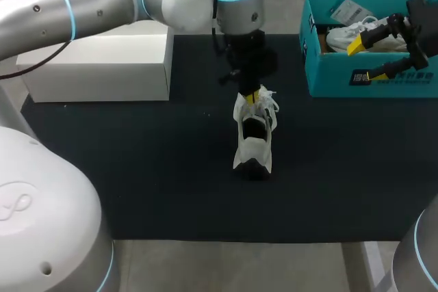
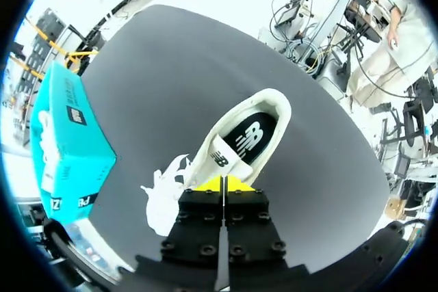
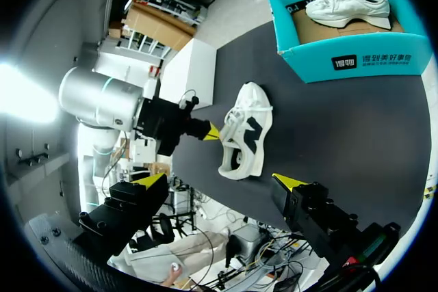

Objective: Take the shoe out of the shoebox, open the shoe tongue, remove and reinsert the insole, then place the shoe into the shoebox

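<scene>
Shoe (image 1: 253, 138) out of the shoebox (image 1: 383, 87), standing on its sole mid-table on the black mat (image 1: 137, 169), heel end nearer you, laces toward the far edge. White upper, laces loose and splayed at the front.

Your left gripper (image 1: 254, 96) is closed on it from above. In the left wrist view the yellow tips (image 2: 222, 184) are pressed together on the tongue (image 2: 224, 160), pinching its edge. Ahead of the tips you see the shoe's (image 2: 205, 169) open mouth and the dark insole (image 2: 263, 128) lying inside.

Your right gripper (image 1: 357, 61) hangs over the shoebox's near side, at the right of the table. Fingers wide apart, nothing between them (image 3: 220, 181). From that wrist the shoe (image 3: 245, 138) shows side-on, well apart from the box (image 3: 356, 63).

Shoebox is teal, lid off, at the far right corner. A second shoe (image 1: 356, 34), also white, lies in it on brown card.

A white box (image 1: 102, 66) sits far left, partly on the mat.
</scene>
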{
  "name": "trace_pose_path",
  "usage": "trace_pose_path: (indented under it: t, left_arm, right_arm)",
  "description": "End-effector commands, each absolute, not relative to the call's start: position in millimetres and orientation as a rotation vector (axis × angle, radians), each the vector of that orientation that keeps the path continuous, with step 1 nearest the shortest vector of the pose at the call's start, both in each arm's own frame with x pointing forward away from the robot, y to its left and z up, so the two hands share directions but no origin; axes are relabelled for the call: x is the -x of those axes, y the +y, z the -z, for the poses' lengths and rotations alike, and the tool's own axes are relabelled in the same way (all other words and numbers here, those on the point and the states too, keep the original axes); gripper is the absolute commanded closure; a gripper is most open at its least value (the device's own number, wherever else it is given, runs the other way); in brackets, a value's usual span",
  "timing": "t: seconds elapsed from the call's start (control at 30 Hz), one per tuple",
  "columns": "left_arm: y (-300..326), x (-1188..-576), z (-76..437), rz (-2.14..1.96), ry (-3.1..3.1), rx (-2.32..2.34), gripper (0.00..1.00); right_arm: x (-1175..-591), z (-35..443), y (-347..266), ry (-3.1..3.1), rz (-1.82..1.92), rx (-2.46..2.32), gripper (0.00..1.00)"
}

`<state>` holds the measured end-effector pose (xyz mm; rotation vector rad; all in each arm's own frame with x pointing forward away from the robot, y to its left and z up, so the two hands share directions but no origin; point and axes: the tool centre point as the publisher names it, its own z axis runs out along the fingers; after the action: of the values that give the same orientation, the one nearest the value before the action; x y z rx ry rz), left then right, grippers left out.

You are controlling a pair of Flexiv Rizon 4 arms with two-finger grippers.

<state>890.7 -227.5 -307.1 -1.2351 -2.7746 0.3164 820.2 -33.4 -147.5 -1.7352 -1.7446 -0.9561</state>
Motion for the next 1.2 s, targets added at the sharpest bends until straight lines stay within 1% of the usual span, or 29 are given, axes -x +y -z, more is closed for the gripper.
trace_pose_path:
  t: [0.03,0.17,0.33,0.57,0.63,0.67,0.7,0.8,0.83,0.87,0.93,1.0,1.03,1.07,1.17,1.2]
  left_arm:
    - [-229,-884,295,-0.202,-2.820,0.775,1.00]
    - [-228,-878,294,-0.197,-2.905,0.434,1.00]
    - [-228,-871,298,-0.180,-2.985,0.200,1.00]
    - [-227,-832,289,-0.076,-3.126,-0.119,1.00]
    - [-225,-824,288,-0.079,-3.145,-0.159,0.64]
    - [-225,-822,287,-0.083,-3.151,-0.167,0.61]
    - [-224,-820,287,-0.068,-3.163,-0.184,0.63]
    - [-223,-819,285,-0.070,-3.158,-0.167,0.64]
    - [-223,-819,285,-0.066,-3.148,-0.149,0.60]
    - [-222,-818,285,-0.070,-3.138,-0.134,0.55]
    - [-219,-815,287,-0.082,-3.140,-0.130,0.38]
    - [-217,-810,288,-0.113,-3.146,-0.041,0.10]
    - [-217,-809,288,-0.113,-3.142,-0.022,0.08]
    - [-217,-808,288,-0.112,-3.143,-0.008,0.09]
    - [-222,-800,296,-0.079,-3.137,0.158,0.15]
    - [-223,-798,299,-0.057,-3.127,0.161,0.15]
  right_arm:
    - [-820,148,-33,-1.745,0.954,1.737,0.00]
    - [-820,148,-33,-1.745,0.954,1.737,0.00]
    - [-820,148,-33,-1.745,0.954,1.737,0.00]
    - [-820,148,-33,-1.745,0.954,1.737,0.00]
    - [-820,148,-33,-1.745,0.954,1.737,0.00]
    - [-820,148,-33,-1.745,0.954,1.737,0.00]
    - [-820,148,-33,-1.745,0.954,1.737,0.00]
    - [-820,148,-33,-1.745,0.954,1.737,0.00]
    - [-820,148,-33,-1.745,0.954,1.737,0.00]
    - [-820,148,-33,-1.745,0.954,1.737,0.00]
    - [-820,148,-33,-1.745,0.954,1.737,0.00]
    - [-820,148,-33,-1.745,0.954,1.737,0.00]
    - [-820,148,-33,-1.745,0.954,1.737,0.00]
    - [-820,148,-33,-1.745,0.954,1.737,0.00]
    - [-820,148,-33,-1.745,0.954,1.737,0.00]
    - [-820,148,-33,-1.745,0.954,1.737,0.00]
